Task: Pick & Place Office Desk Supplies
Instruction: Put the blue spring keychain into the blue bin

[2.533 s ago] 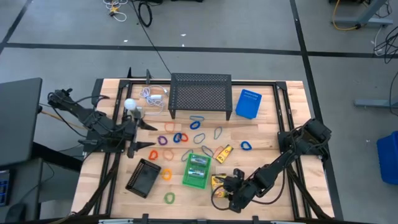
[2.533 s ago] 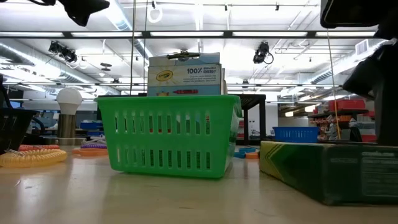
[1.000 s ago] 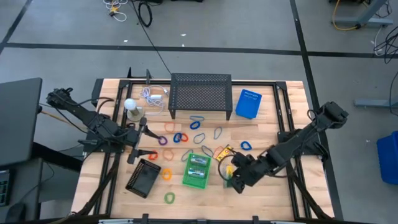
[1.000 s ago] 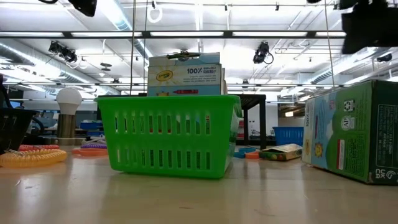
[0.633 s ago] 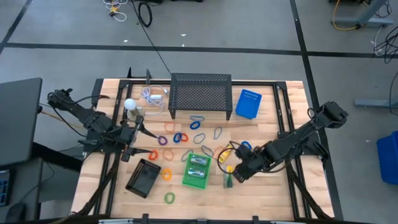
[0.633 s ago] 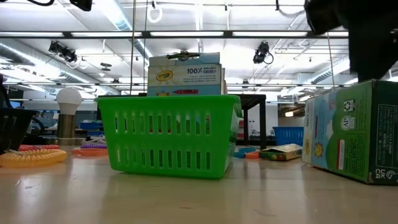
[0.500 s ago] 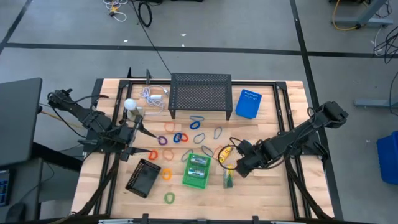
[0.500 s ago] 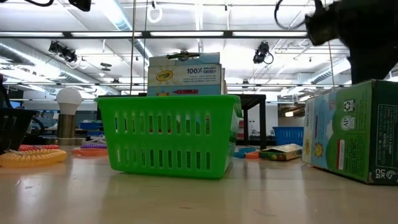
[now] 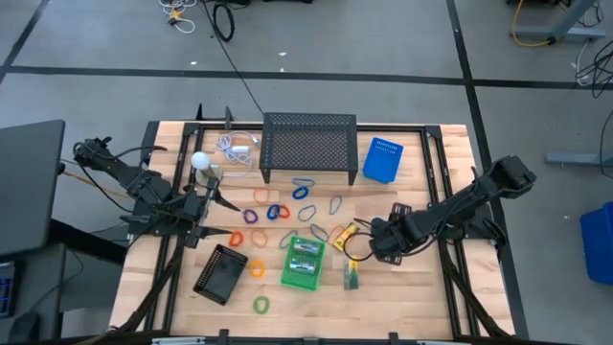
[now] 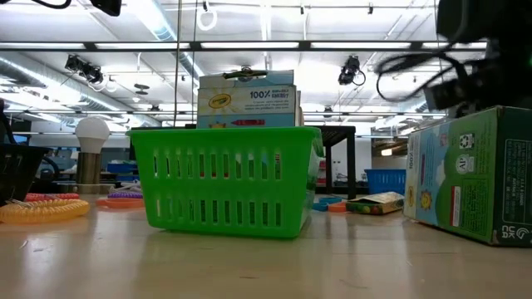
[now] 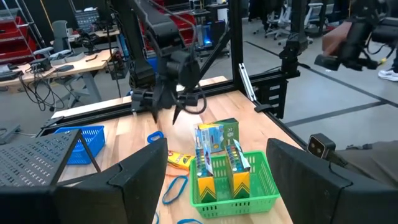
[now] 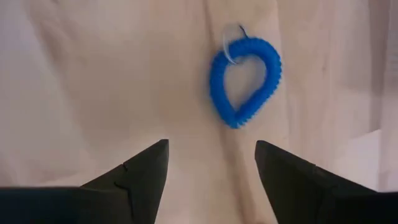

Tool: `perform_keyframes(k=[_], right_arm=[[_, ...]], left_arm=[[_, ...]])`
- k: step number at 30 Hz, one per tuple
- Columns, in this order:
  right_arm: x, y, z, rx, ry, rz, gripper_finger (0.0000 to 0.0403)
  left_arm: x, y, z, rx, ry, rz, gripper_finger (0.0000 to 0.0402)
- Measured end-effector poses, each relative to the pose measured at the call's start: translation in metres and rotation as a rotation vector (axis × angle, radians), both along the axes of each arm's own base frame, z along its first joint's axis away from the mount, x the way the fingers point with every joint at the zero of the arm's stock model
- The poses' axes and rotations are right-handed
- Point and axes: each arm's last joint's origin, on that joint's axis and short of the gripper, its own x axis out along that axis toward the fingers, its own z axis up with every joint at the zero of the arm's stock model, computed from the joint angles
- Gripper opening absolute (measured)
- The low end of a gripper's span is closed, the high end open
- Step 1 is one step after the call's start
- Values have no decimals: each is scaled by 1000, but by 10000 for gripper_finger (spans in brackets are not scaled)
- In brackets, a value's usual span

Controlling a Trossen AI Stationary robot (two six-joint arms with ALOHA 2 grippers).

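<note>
Wooden table (image 9: 450,297) first, and its 6 o'clock strip is mostly bare boards, broad room along the front edge. At 12 o'clock the black mesh tray (image 9: 308,146) sits against the far edge, blue box (image 9: 382,159) just beside it at 3 o'clock. The left arm waits at the table's 9 o'clock side, the left gripper (image 9: 213,217) with jaws spread wide and nothing between them, pointing toward the middle. The right arm reaches in from 3 o'clock, the right gripper (image 9: 372,239) hovering over the boards with jaws wide apart, empty; its wrist view shows both dark fingers (image 12: 137,174) framing bare wood and a blue loop (image 12: 245,81) lying flat ahead of them. The green basket (image 9: 305,263) stands at centre-front with crayon boxes (image 11: 217,158) upright inside. At its 9 o'clock lies a black bin (image 9: 221,273), near the left edge. One crayon box (image 9: 351,274) stands on edge just at 3 o'clock of the basket, clear of it; another (image 9: 345,235) lies flat near the right gripper's 9 o'clock. The white ball (image 9: 199,161) and the white coiled cable (image 9: 238,147) sit at 10 o'clock. The scattered loops (image 9: 275,212) fill the middle between tray and basket, one green loop (image 9: 261,305) alone near the front edge.
</note>
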Motion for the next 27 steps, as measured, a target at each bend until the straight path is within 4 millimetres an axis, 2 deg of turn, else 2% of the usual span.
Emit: perform_keyframes(k=[4,10,27], right_arm=[[-3,-4,-10,-3,0,54,221],[4,-9,-11,8,-25,126,190],[20,-37,-11,62,-25,261,185]], left_arm=[[0,0,0,-1,-1,1,283],[0,1,0,-11,-2,37,283],[1,3,1,-19,-11,112,283]])
